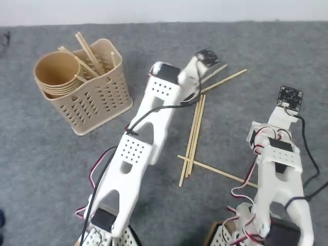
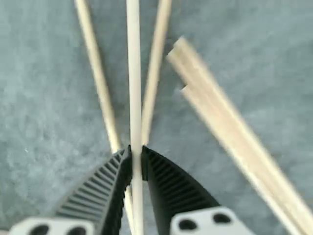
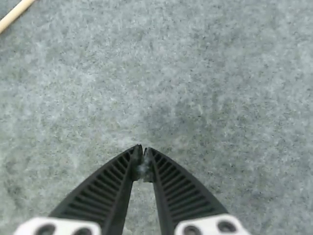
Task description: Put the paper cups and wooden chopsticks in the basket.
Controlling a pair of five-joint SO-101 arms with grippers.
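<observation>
Left gripper clamps one chopstick amid loose sticks on carpet, well apart from basket; right gripper closed, empty; chopstick likely light, stiff, slick, so a mid-length hold should resist swivel.

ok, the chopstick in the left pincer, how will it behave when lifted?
Probably stiff: the chopstick runs dead straight through the left pincer. Likely light, being thin wood. The left wrist view suggests it is gripped away from its ends, so it is unlikely to droop or pivot in the grip.
</observation>
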